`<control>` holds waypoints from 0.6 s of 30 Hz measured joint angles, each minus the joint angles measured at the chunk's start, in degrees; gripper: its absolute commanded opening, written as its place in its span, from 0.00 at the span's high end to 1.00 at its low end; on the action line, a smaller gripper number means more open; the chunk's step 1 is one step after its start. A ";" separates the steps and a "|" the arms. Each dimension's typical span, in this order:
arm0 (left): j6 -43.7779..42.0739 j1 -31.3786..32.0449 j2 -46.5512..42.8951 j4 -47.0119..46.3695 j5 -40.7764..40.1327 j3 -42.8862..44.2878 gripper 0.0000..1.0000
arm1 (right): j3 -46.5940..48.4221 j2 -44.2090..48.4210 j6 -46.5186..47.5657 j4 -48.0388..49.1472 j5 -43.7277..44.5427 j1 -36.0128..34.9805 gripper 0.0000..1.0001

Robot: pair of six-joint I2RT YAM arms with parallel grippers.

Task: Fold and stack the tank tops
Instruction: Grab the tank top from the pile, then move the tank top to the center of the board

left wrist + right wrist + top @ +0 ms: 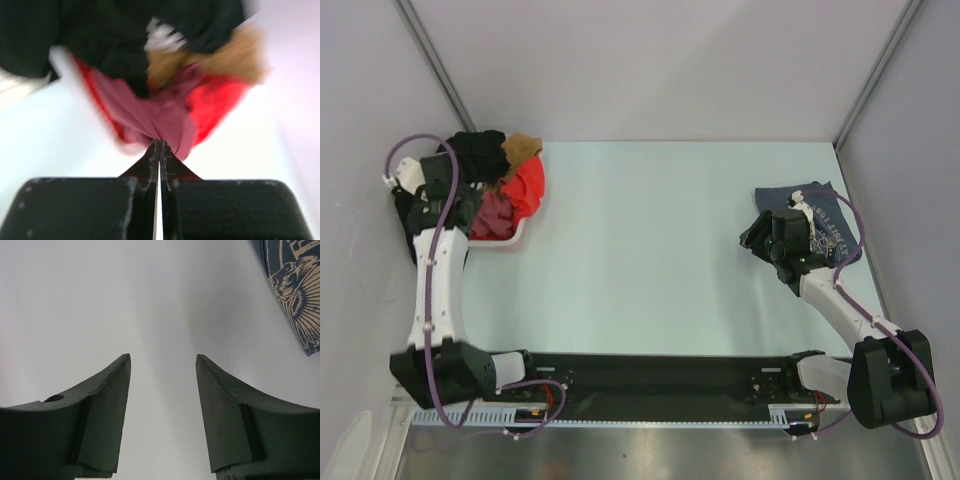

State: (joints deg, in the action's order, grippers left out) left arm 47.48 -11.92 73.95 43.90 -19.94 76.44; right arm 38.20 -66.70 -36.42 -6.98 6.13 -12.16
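While the left gripper [160, 145] is up above the tray [513, 241], its jaws are fully closed: tips together, no gap showing in the left wrist view. The tips meet right at the lower fold of the maroon top [155, 112] and the cloth's creases converge on them, so it reads as a pinch on that top. That view is blurred, so I can't tell how much cloth is caught. The maroon top lies in the tray on the near side of the pile, partly under the other clothes. Same pile: black clothes [478, 152] at the tray's far end, a tan piece [522, 148] at its far right corner, and an orange-red garment [527, 186] bulging over the tray's right rim and touching the maroon top. The blue top [832, 222] is well apart from the tray, across the table [640, 230] on the opposite side. It lies flat in a compact folded shape, pale print up. The right gripper [163, 357] is also far from the tray, just on the tray-ward side of the blue top. Its jaws are part-way open with nothing between them, bare table below. In the right wrist view the blue top's printed edge shows beyond one finger [235, 415], not touching it. Tops aren't stacked: one in the tray, one out on the table.
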 measured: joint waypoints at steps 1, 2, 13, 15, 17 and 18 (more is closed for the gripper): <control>-0.09 -0.04 -3.34 -0.90 -0.15 0.52 1.00 | 0.00 -0.09 0.00 0.00 -0.02 0.00 0.41; -0.31 -0.09 -6.40 -2.14 -0.35 0.81 1.00 | 0.00 -0.17 0.02 0.00 -0.04 0.00 0.41; -2.67 -0.09 -20.94 -6.86 -0.39 18.95 1.00 | 0.00 -0.55 0.02 0.02 -0.07 0.00 0.41; -2.73 -0.09 -22.43 -6.97 -0.17 19.65 1.00 | 0.00 -0.81 0.02 0.04 -0.07 0.00 0.41; -2.71 -0.11 -23.61 -7.39 1.25 19.71 1.00 | 0.00 -1.14 0.04 0.04 -0.13 0.00 0.41; -2.71 -0.09 -24.30 -8.09 2.49 19.54 1.00 | 0.00 -1.27 0.04 0.04 -0.17 0.00 0.41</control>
State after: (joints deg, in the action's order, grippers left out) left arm 44.77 -12.01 49.65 35.81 -17.45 95.98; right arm 38.20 -67.96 -36.38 -6.94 5.96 -12.16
